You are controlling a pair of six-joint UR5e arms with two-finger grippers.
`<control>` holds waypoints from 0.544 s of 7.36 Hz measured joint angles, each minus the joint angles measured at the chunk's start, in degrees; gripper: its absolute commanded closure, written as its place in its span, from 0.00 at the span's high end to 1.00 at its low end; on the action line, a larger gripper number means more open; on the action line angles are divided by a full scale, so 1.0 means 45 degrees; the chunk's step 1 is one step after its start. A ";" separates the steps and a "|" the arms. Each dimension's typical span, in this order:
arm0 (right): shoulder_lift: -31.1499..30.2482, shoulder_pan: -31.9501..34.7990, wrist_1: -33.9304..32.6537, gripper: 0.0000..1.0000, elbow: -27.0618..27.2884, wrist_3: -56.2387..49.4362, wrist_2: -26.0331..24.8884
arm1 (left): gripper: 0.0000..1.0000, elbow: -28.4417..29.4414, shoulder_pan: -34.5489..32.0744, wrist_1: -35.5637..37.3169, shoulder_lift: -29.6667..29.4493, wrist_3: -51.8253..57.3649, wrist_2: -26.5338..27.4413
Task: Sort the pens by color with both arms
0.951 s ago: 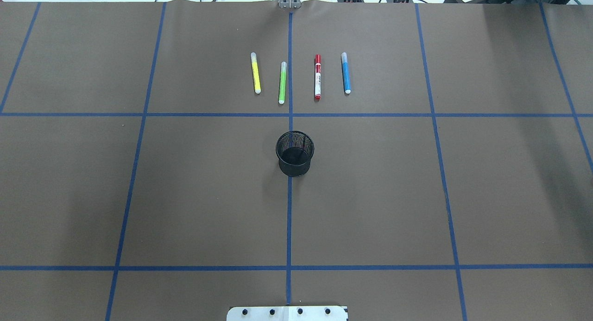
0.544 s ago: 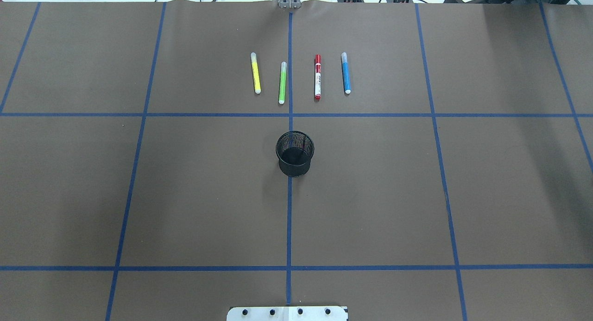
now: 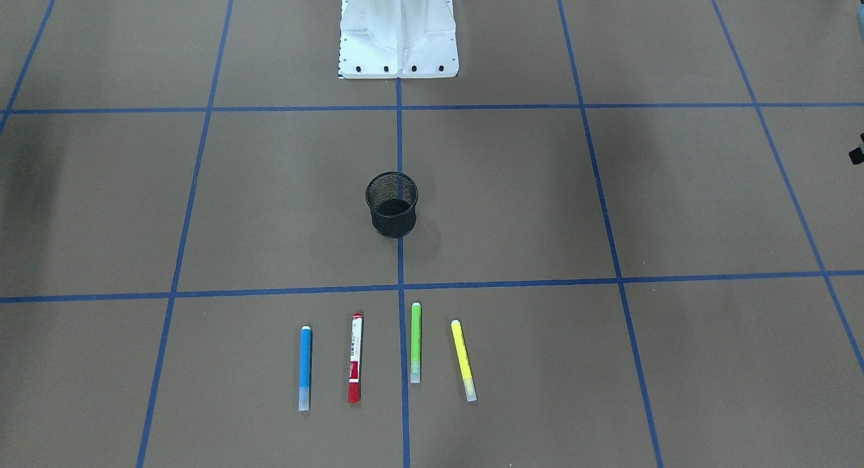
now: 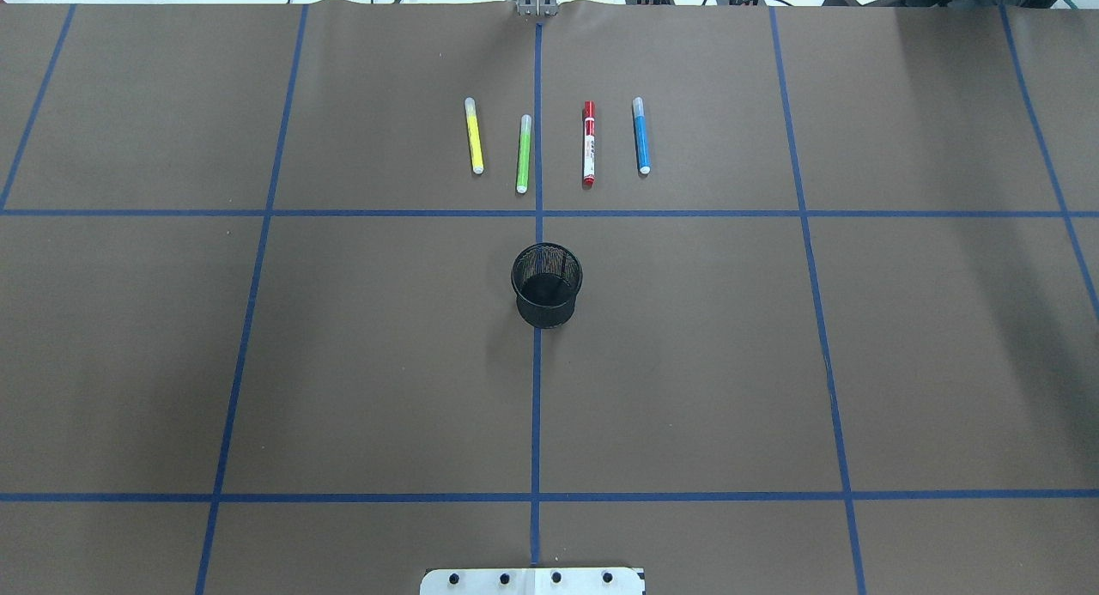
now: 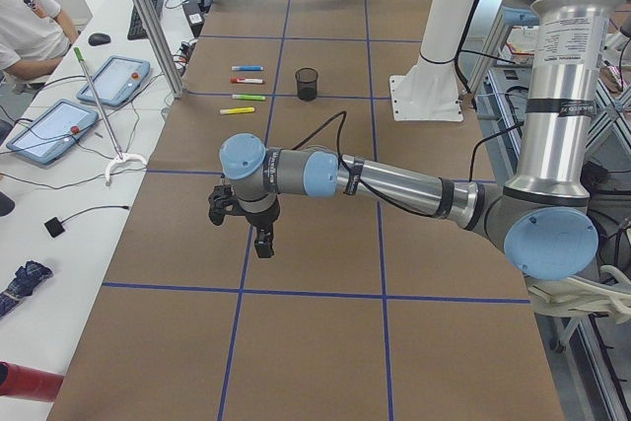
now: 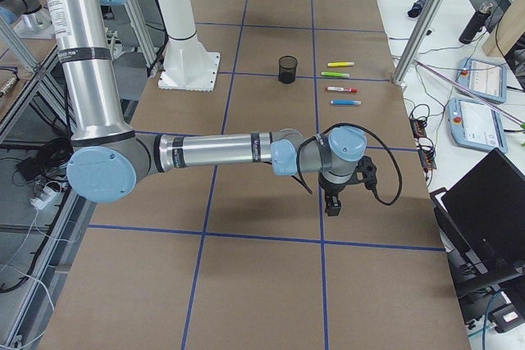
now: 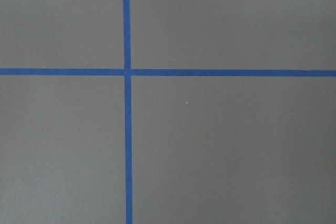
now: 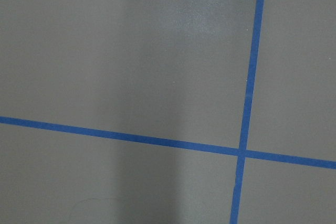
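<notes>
Four pens lie side by side at the table's far side: yellow (image 4: 473, 136), green (image 4: 523, 154), red-and-white (image 4: 589, 144) and blue (image 4: 640, 136). They also show in the front-facing view: blue (image 3: 305, 367), red-and-white (image 3: 355, 356), green (image 3: 416, 342), yellow (image 3: 463, 358). My left gripper (image 5: 258, 234) shows in the exterior left view, far out over the table's left end. My right gripper (image 6: 332, 202) shows in the exterior right view, over the right end. I cannot tell whether either is open or shut. Both wrist views show only brown table and blue tape.
A black wire-mesh cup (image 4: 547, 284) stands upright at the table's centre, nearer me than the pens. The white pedestal base (image 3: 398, 29) is behind it. A seated person (image 5: 30, 17) and tablets (image 5: 113, 81) are beside the table. A metal post (image 5: 148, 22) stands at its far edge.
</notes>
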 measured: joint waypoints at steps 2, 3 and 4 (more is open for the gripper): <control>-0.0031 -0.0006 0.0002 1.00 0.0067 0.0031 0.0015 | 1.00 0.0074 -0.0066 -0.0022 0.0004 -0.0003 0.0000; -0.0133 0.0000 0.0010 1.00 0.0223 -0.0014 0.0011 | 1.00 0.0047 -0.0069 -0.0025 0.0006 -0.0007 0.0000; -0.0273 0.0006 0.0023 1.00 0.0388 -0.0033 -0.0003 | 1.00 0.0026 -0.0076 -0.0030 0.0006 -0.0004 0.0000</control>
